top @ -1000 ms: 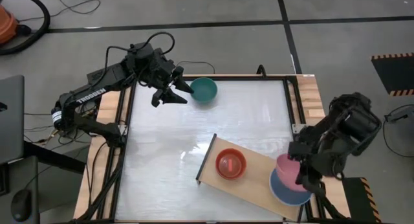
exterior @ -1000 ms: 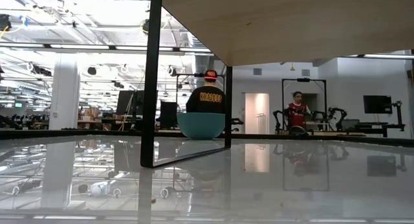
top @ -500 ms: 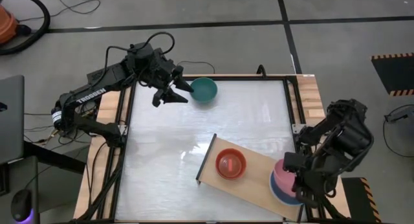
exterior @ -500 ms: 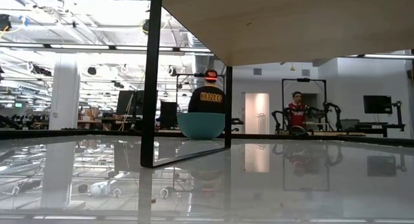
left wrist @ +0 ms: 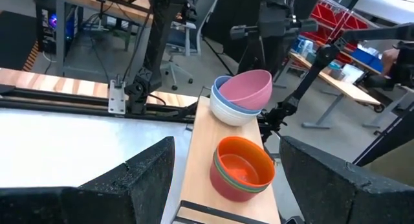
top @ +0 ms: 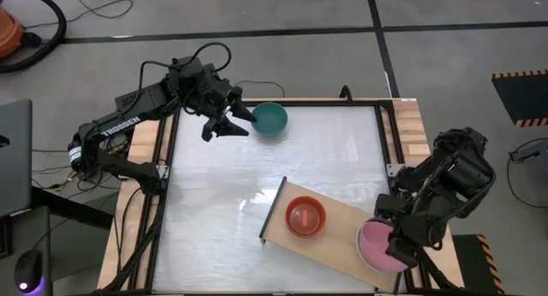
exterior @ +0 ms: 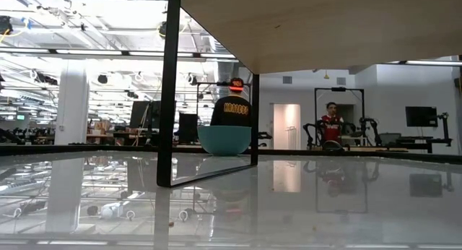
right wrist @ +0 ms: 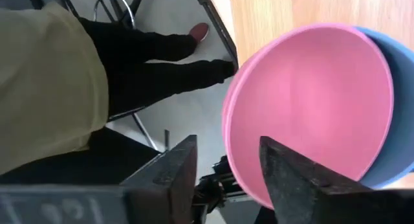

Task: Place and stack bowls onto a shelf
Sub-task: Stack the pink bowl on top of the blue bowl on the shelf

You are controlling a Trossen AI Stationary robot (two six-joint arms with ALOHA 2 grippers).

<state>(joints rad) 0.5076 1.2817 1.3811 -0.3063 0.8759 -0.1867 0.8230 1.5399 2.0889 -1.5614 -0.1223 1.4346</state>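
The right pincer (top: 396, 245) is closing on the pink bowl's rim; lifting straight avoids tipping the stack.

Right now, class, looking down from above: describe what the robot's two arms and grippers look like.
Both arms are black and jointed. The left arm carries white lettering along its link and looping black cables near its wrist. The left gripper ends in two dark, tapering fingers. The right arm looks bulkier, and the right gripper has two dark, rough-textured fingers.

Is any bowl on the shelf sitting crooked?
Yes. The pink bowl sits tilted in the blue-grey bowl at the shelf's far end, not nested flat. The red bowl stack looks level.
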